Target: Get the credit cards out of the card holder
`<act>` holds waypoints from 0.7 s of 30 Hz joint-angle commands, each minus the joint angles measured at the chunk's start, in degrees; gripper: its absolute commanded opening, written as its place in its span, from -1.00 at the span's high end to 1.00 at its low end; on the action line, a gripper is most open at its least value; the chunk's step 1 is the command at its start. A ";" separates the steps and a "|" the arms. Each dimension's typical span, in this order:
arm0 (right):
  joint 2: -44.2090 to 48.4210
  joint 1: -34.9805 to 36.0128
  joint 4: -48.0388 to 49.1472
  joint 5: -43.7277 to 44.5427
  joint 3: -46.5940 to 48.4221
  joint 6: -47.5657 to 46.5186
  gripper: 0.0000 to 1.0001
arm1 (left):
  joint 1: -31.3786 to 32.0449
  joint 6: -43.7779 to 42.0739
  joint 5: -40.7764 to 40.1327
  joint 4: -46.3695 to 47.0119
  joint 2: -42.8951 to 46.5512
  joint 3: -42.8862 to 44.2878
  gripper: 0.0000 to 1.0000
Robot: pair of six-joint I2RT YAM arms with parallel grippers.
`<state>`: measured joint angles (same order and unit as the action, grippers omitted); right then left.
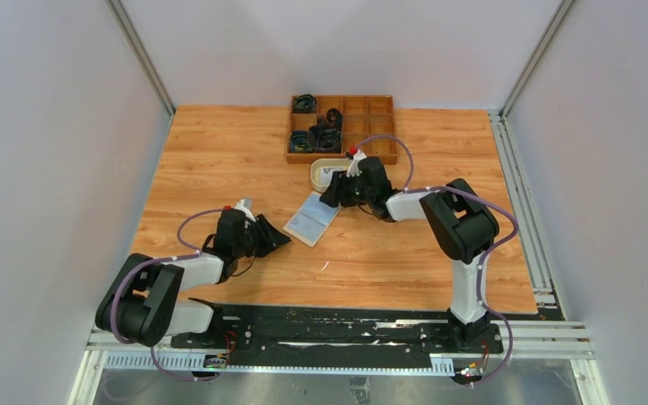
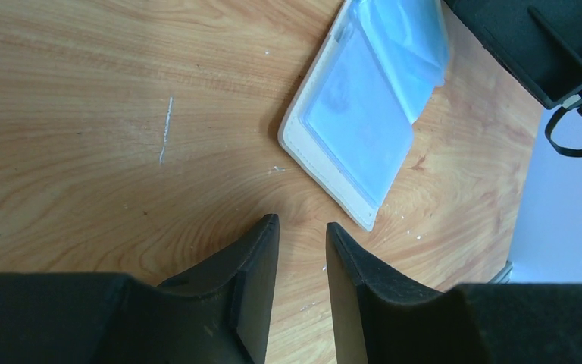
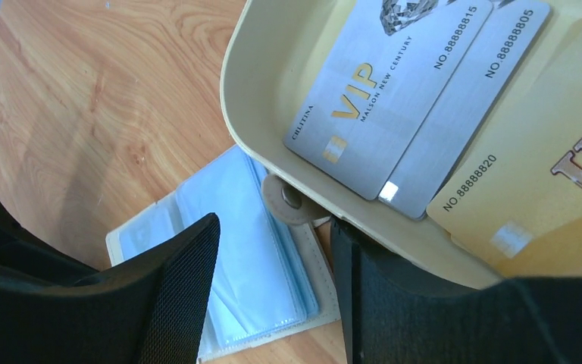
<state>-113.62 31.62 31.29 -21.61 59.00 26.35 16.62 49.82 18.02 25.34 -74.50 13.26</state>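
**Emptying looks nearly done: cards in the dish, holder lying open**

Judging from the right wrist view, you have most or all of the removal done. Several credit cards [image 3: 386,98] lie in the cream dish [image 3: 261,106], two silver ones side by side and gold ones overlapping at the right. The card holder [image 3: 235,265] lies open and flat on the tabletop [image 1: 219,160] between the two arms. Its tab end is right at the dish wall, touching or just beside, can't tell which.

The pale blue sleeves look empty in both wrist views. They're translucent and layered though, so you can't rule out a card left inside; check them.

The right fingers [image 3: 273,227] hover over the holder and the dish edge, parted fairly wide, gripping nothing. The left fingers [image 2: 301,227] sit just off the holder's near corner with a narrow gap between them, also empty.
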 commanded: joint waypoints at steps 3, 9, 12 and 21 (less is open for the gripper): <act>-2.85 -0.49 2.24 -0.61 2.03 1.05 -0.18 | -0.24 3.29 -3.86 2.45 0.17 -2.80 0.21; -5.34 -0.50 3.64 -1.75 2.98 2.60 0.19 | -0.21 8.00 -7.46 7.11 -1.44 -4.00 0.21; -6.63 -0.48 4.98 -3.42 3.19 3.80 0.65 | -0.23 9.50 -8.14 8.80 -3.40 -3.55 0.22; 0.86 1.19 7.81 -0.06 -7.73 6.33 1.00 | -0.25 9.82 -9.21 10.69 -5.53 -2.94 0.26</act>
<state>-117.38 31.62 39.11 -23.77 57.39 31.40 16.62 60.05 11.66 37.21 -78.96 10.26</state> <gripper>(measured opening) 0.005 0.378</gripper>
